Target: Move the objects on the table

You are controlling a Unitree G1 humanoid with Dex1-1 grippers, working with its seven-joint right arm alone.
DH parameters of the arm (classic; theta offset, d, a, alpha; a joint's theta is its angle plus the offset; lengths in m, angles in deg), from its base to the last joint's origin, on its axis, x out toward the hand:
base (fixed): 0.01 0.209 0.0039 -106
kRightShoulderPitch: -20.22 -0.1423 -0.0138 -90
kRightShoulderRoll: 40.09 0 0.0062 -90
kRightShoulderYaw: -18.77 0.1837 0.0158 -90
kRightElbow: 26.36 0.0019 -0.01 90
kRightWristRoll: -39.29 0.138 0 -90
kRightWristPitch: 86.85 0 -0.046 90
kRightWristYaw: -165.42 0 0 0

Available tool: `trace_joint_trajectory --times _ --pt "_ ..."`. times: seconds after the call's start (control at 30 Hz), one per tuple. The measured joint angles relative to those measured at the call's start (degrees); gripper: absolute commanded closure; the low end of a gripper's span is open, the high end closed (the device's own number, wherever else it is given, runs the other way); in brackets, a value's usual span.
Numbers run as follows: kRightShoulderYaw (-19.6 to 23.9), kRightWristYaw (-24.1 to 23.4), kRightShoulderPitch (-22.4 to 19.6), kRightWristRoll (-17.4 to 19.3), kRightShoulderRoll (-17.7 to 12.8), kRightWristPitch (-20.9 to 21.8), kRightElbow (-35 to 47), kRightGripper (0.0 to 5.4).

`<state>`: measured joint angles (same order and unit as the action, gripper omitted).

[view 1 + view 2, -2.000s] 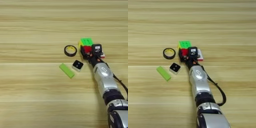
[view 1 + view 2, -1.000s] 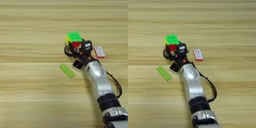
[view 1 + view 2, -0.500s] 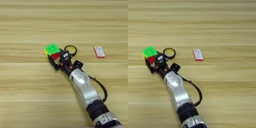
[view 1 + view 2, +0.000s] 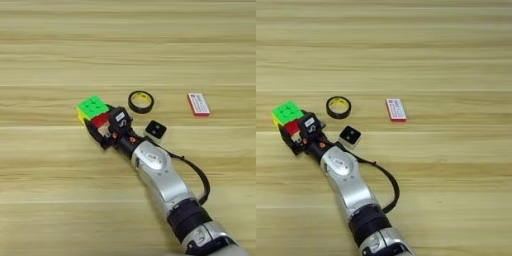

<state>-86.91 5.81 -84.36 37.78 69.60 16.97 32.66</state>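
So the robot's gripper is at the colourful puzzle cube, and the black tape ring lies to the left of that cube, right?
Not quite. The gripper is indeed at the puzzle cube, but the black tape ring lies to the cube's right, between it and the red-and-white card. Both eye views show this order.

right arm (image 4: pixel 160 175): stretched forward-left; end effector (image 4: pixel 102 131): low, fingers clamped
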Motion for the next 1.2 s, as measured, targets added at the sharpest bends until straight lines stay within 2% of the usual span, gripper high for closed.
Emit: trace_joint_trajectory --times 0.27,0.43,0.7,0.9,1.2 --pt "0.2 -1.3 0.4 -0.7 -0.1 -0.5 -0.4 0.55" --pt "0.6 -2.4 1.1 -1.2 -0.3 -0.1 3.2 0.05" --pt "2.3 -2.6 5.1 -1.0 -2.4 -0.9 13.2 0.02" --pt "3.5 -2.4 11.6 0.2 -4.2 -3.6 22.4 0.02" --pt "3.7 -1.1 18.9 1.3 -6.4 -7.1 28.1 0.02"
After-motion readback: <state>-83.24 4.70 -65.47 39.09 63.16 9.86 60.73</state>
